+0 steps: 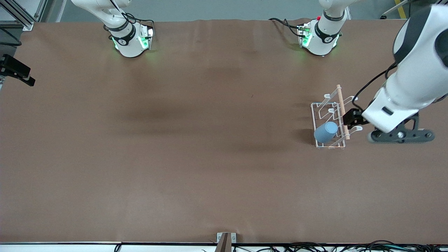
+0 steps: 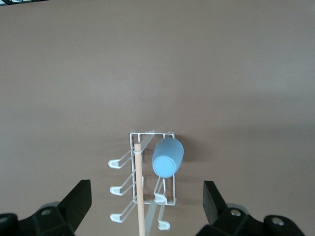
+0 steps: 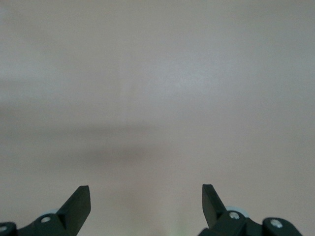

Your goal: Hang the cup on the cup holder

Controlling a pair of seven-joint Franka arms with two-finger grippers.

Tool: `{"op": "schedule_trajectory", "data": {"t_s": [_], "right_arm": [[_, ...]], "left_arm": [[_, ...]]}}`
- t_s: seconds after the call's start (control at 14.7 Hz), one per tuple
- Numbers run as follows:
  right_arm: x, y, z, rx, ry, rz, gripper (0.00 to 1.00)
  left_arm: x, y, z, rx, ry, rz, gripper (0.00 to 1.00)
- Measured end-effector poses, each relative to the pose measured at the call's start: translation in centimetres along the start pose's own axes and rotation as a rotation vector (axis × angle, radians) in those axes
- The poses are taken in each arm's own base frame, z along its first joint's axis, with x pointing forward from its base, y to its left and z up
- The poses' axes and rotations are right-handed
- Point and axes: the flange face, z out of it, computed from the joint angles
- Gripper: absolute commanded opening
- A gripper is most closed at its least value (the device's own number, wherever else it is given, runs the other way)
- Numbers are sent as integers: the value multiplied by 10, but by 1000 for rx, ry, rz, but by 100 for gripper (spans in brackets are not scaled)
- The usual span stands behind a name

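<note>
0 readable labels; cup (image 1: 326, 132) hangs on cup holder (image 1: 329, 120).

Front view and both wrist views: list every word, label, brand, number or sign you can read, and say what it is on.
None can be read.
Round black marks on the collars near both arm bases: too small to read.
Light-blue plastic cup: plain, no print.
White wire cup holder with wooden rod: no label.
Brown table cover: no markings.
</note>
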Motion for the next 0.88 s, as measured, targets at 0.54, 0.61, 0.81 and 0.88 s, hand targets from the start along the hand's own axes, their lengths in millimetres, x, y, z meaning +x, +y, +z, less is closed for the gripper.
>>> {"op": "schedule_trajectory", "data": {"t_s": [0.54,0.61,0.81,0.88], "right_arm": [[0,0,0,0,0,0,100],[0,0,0,0,0,0,100],[0,0,0,0,0,0,100],[0,0,0,0,0,0,100]], "left_arm": [[-52,-37,-45,-68,-22,-76,100],[-59,-42,-45,-70,-29,-76,100],[-87,-51,-45,-73,-52,-84,100],[-96,-52,-44,-70,-57,-70,100]]}}
